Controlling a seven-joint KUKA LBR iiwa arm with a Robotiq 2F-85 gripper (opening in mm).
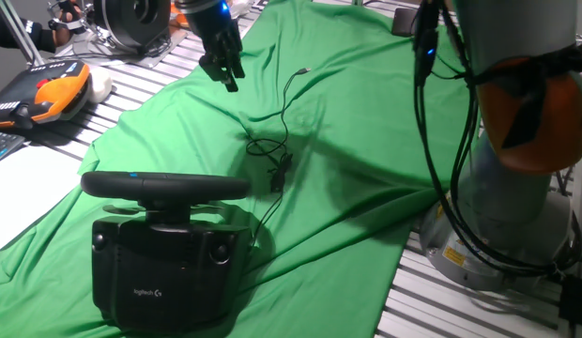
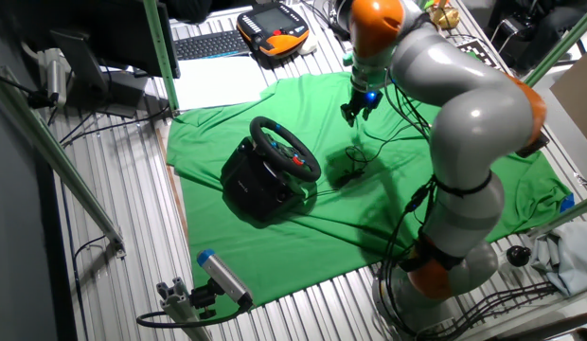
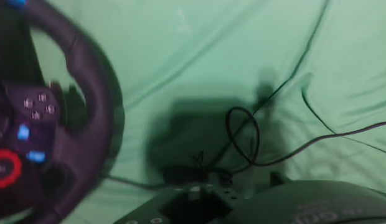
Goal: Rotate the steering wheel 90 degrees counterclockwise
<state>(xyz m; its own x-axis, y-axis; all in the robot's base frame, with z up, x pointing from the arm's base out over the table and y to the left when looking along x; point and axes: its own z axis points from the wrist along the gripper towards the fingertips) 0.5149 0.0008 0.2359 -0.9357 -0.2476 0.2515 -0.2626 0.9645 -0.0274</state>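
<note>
Sitting near the front edge of the green cloth (image 1: 366, 169), the steering wheel (image 1: 165, 185) rests on its boxy black base (image 1: 164, 272), which carries a small white logo. In the other fixed view the rim tilts back and up, its face studded with small coloured buttons, and a tiny blue mark shows at the top of the rim. The rim looks thick, rounded and stiff, likely covered in a matt, grippy skin, so a pinch across it should hold well; I judge the top or side arc, away from the spokes, the best place to take hold. The base seems heavy enough to stay put, though the loose, wrinkled cloth beneath could let it slide. The wheel will probably resist turning with some spring or motor drag. A thin black cable (image 1: 277, 141) coils on the cloth behind it. The gripper (image 1: 222, 66) hangs in the air well apart from the wheel, holding nothing; its dark fingers appear slightly parted, but how wide I cannot tell.
</note>
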